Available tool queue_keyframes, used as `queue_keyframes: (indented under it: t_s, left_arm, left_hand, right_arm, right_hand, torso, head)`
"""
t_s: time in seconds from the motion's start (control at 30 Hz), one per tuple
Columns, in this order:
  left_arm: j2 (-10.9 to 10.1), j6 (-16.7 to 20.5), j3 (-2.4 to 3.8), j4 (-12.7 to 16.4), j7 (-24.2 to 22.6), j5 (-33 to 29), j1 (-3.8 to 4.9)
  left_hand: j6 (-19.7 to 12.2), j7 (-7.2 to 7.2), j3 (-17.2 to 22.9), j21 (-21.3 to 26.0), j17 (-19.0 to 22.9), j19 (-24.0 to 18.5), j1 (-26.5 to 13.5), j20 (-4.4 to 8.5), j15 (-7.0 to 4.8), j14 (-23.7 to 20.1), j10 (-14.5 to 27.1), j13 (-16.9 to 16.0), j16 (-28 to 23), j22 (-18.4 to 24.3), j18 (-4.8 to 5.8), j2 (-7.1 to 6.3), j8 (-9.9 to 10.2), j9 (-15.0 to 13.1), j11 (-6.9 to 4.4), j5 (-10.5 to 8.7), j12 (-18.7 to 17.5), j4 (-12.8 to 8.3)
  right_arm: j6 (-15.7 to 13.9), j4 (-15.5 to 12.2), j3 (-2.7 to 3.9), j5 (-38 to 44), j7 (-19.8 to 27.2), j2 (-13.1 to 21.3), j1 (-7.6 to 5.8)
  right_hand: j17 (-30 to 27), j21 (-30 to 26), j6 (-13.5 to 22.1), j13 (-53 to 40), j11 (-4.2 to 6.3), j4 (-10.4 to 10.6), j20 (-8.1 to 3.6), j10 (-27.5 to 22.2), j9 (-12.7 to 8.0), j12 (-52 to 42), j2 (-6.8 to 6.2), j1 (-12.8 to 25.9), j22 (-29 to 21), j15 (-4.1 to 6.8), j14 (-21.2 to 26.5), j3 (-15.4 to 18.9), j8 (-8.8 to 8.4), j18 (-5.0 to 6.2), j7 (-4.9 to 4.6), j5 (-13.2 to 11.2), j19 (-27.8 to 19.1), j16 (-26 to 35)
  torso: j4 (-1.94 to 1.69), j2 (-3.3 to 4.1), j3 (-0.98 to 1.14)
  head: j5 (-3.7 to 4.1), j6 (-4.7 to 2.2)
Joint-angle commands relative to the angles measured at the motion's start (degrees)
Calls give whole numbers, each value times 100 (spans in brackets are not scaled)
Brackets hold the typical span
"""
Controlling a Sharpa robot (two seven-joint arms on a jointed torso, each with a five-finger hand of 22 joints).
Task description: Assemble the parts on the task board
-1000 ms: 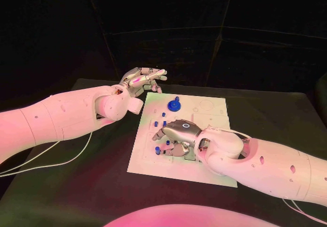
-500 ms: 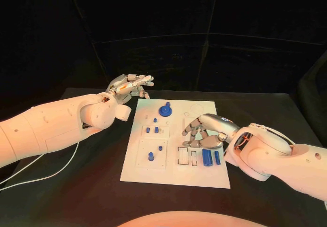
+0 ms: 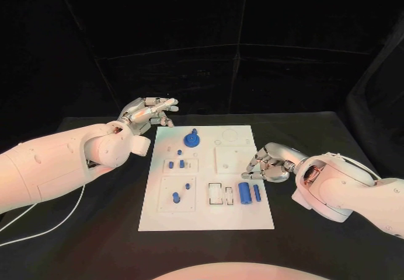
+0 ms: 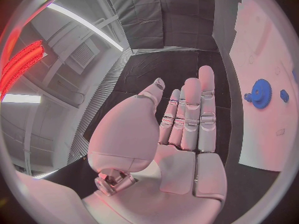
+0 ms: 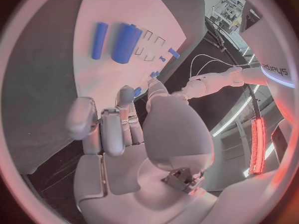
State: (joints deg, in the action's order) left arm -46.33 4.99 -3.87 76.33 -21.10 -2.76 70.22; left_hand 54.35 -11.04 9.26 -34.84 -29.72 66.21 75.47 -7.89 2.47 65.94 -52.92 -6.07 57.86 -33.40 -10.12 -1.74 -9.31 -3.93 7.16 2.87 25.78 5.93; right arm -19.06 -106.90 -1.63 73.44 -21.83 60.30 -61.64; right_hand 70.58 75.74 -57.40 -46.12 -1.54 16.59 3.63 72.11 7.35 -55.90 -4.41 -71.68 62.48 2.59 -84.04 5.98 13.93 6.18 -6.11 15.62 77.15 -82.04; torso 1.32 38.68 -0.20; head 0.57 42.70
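Note:
The white task board (image 3: pixel 206 213) lies in the middle of the table. On it are a blue gear (image 3: pixel 192 140), several small blue pieces (image 3: pixel 176 164) in its left half, and two blue cylinders (image 3: pixel 249 193) lying side by side near its right edge. My right hand (image 3: pixel 270 164) hovers at the board's right edge, just beyond the cylinders, fingers loosely bent and holding nothing. My left hand (image 3: pixel 148 111) is off the board's far left corner, fingers stretched out, empty. The left wrist view shows the gear (image 4: pixel 258 92) beside the left hand (image 4: pixel 187 129); the right wrist view shows the cylinders (image 5: pixel 126 44) ahead of the right hand (image 5: pixel 118 134).
The black table (image 3: pixel 337 140) spreads around the board on all sides. A white cable (image 3: pixel 51 216) trails under my left arm at the table's left edge. Dark curtains close off the back.
My right hand has drawn back from over the board's middle to its right edge, uncovering the two cylinders. The left hand stays by the far left corner.

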Motion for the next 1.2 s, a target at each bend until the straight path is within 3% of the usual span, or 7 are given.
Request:
queue_keyframes:
  t_s: [0.03,0.43,0.7,1.2]
  left_arm:
    - [-10,-68,-3,23,-25,-2,7]
    - [-40,-70,-12,33,-28,-2,7]
    - [-42,-80,-13,33,-26,-2,7]
    - [-49,-108,-15,33,-1,-2,7]
  left_hand:
    - [-45,-9,-38,39,7,6,-3,-33,1,-26,37,6,-17,9,-35,64,-9,5,1,8,35,-6]
    - [-45,-7,-43,43,10,6,0,-34,1,-30,41,6,-17,12,-35,66,-14,4,0,8,40,-5]
    - [-45,-7,-43,43,10,6,0,-34,1,-30,41,6,-17,12,-35,66,-14,4,0,8,40,-5]
    - [-45,-7,-43,43,10,6,0,-34,1,-30,41,6,-17,12,-35,66,-14,4,0,8,40,-5]
  right_arm:
    - [313,-40,-4,376,-694,-2,58]
    - [456,-17,-6,833,-987,-146,226]
    - [528,7,-7,941,-999,-256,276]
    - [919,178,-7,1195,-1041,-470,379]
  right_hand:
    - [213,65,54,-530,1,8,-6,151,24,-398,37,73,111,3,-306,148,52,-99,-8,-84,67,-95]
    - [538,190,74,-1499,13,9,-4,431,110,-1118,54,123,317,6,-345,374,215,-132,9,-105,133,-234]
    - [569,207,54,-1607,22,8,-7,451,147,-1189,55,115,347,11,-348,404,267,-136,22,-83,140,-246]
    - [562,205,23,-1668,36,11,-14,440,211,-1213,74,133,339,21,-342,439,344,-133,40,-73,126,-240]
  torso:
    - [-7,-3,-9]
    - [-4,8,-9]
    - [-13,13,-5]
    - [-23,16,-11]
  head:
    - [37,6]
    - [72,25]
    - [86,37]
    - [96,55]
